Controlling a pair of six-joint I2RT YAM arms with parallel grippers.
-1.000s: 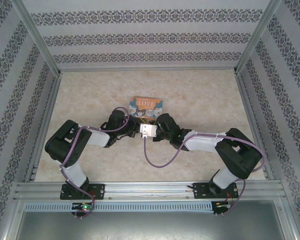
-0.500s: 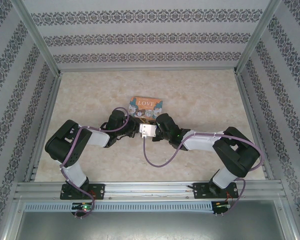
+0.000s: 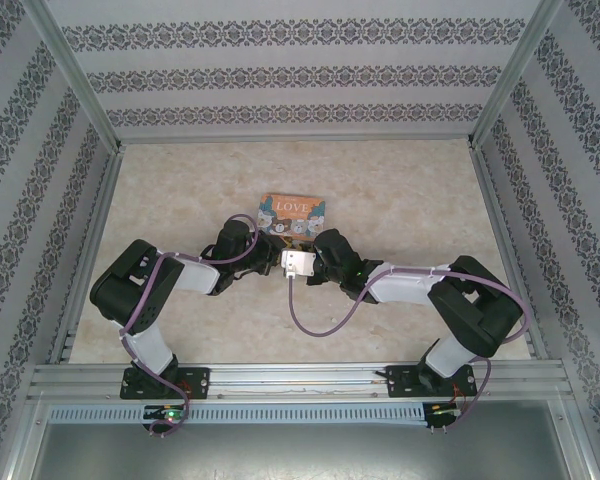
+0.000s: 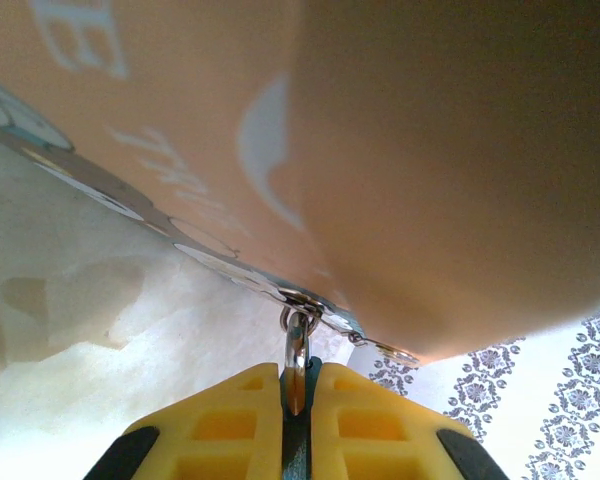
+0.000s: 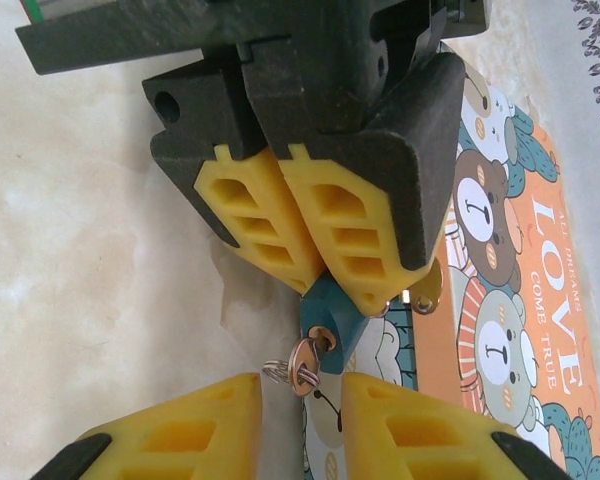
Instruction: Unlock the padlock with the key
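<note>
Padlock (image 5: 330, 315) is clamped in the left gripper (image 5: 340, 292), at 12 o'clock of the right gripper (image 5: 300, 425), whose fingers (image 5: 180, 435) stand apart. The key (image 5: 306, 362) sticks from it toward that gap. Both arms fold inward, meeting beside the box (image 5: 510, 300).

I work in a robotics lab test cell: a marble-look worktop (image 3: 180, 200) boxed left, right and far by wallpapered panels (image 3: 300, 75), aluminium frame posts (image 3: 75, 75), and my arm bases (image 3: 165, 380) bolted to the near rail (image 3: 300, 375).
</note>
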